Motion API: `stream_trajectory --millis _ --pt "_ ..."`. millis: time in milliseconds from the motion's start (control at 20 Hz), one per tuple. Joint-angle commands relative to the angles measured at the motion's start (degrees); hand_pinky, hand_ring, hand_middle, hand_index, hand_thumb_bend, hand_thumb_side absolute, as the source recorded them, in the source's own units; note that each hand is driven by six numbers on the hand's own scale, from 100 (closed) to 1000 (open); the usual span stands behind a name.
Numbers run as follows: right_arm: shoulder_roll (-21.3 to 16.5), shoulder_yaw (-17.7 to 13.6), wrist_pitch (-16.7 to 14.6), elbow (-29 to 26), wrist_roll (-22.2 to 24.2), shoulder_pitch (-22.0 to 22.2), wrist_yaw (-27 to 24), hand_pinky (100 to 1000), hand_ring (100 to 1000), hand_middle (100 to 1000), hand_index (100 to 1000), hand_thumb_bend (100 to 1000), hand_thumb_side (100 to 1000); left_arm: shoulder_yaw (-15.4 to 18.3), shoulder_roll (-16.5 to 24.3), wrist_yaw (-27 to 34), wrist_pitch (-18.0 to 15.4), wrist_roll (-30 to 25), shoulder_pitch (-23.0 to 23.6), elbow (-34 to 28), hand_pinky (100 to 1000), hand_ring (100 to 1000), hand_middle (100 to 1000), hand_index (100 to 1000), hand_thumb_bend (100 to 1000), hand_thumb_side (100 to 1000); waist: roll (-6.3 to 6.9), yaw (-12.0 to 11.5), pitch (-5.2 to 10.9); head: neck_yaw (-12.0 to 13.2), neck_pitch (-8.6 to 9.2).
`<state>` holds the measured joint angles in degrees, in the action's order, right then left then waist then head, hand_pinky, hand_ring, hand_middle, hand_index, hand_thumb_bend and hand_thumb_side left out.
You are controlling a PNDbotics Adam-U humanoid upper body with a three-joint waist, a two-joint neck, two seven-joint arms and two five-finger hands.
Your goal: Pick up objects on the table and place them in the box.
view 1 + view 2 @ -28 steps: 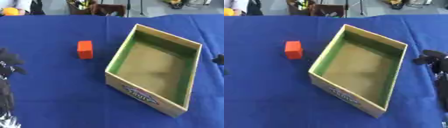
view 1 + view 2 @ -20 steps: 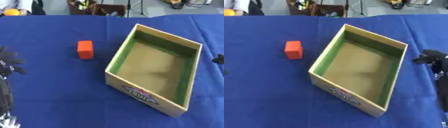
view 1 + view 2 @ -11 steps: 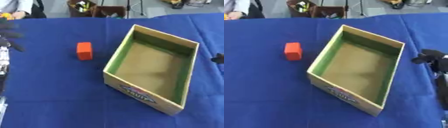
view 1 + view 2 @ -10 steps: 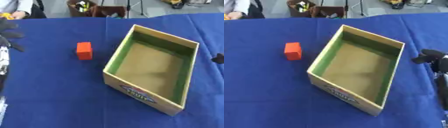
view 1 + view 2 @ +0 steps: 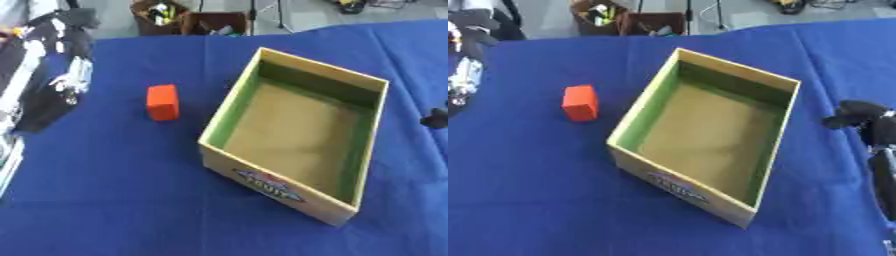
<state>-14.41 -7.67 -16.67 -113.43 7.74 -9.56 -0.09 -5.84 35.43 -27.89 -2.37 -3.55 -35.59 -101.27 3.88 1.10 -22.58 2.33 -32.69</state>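
Orange block (image 5: 163, 102) lies on blue table (image 5: 105, 200), left of empty box (image 5: 295, 131). Left hand (image 5: 63, 30) raised at far left, right hand (image 5: 859, 116) at right edge; finger state of both unreadable.

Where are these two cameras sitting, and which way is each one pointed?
Left eye view: in the robot's head, looking down at the blue table; left hand at the left edge.
Right eye view: beside it, same downward look; right hand at the right edge.
Both share the orange block left of the empty box.
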Motion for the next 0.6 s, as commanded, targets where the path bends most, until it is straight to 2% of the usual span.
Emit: stream_trajectory --millis 50,250,350,450,600 --pt "-0.92 0.31 -0.02 -1.17 0.52 -0.29 0.21 896 678 541 780 100 923 -2.34 6.08 -2.74 1.34 -2.66 -3.7 3.5 548 737 774 916 100 831 0.06 0.37 1.31 0.84 -0.23" --pt "-0.81 0.71 0.08 -1.17 1.05 -0.42 0.18 896 678 540 780 100 924 -5.48 10.06 -6.11 0.3 -6.03 -7.61 8.98 586 767 801 926 100 844 0.33 1.52 1.18 1.78 0.07" --pt "-0.8 0.82 0.16 -1.17 1.26 -0.4 0.24 897 678 540 780 100 926 -6.43 10.25 -7.86 -0.71 -7.77 -9.29 11.82 606 781 816 934 109 851 0.51 1.84 1.11 2.01 0.16" --pt "-0.77 0.92 0.23 -1.17 1.44 -0.39 0.34 898 678 540 780 100 927 -7.26 9.97 -9.57 -1.72 -9.49 -11.01 14.6 634 799 834 948 177 861 0.64 2.07 1.03 2.13 0.25" --pt "-0.74 1.03 0.2 -1.17 1.62 -0.33 0.5 898 679 539 780 100 926 -8.05 8.91 -11.95 -3.73 -11.87 -13.47 18.47 648 807 841 954 232 888 0.72 2.37 0.91 2.27 0.33"
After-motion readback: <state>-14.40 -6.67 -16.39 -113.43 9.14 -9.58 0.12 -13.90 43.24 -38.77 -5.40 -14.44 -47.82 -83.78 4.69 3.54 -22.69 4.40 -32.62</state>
